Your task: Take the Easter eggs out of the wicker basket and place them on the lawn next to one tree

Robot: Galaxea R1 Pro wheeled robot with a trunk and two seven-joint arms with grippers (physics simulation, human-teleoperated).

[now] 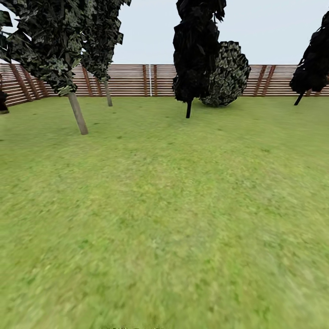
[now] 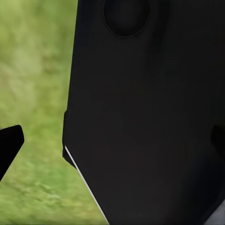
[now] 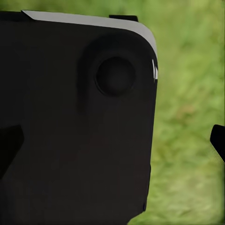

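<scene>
Head view: open lawn [image 1: 164,219], mottled green, running to a slat fence [image 1: 128,80]. Slim-trunked tree [image 1: 77,112] at near left, a second thinner trunk [image 1: 108,93] behind it by the fence. Dark tree [image 1: 194,50] at centre, round bush [image 1: 226,75] just beside it, another dark tree [image 1: 313,64] at far right.

Each wrist view is mostly a black robot panel [image 2: 145,117] over grass. Left fingertip [image 2: 9,143] and right fingertip [image 3: 218,140] peek in at the frame edges, spread wide, nothing between them; both pincers read as open and empty.

No basket or eggs in sight, so I cannot say where they lie.

Judgement: travelling or searching step, nothing picked up yet. Next move calls for turning the base or head to find the basket, then driving up within arm's reach.
</scene>
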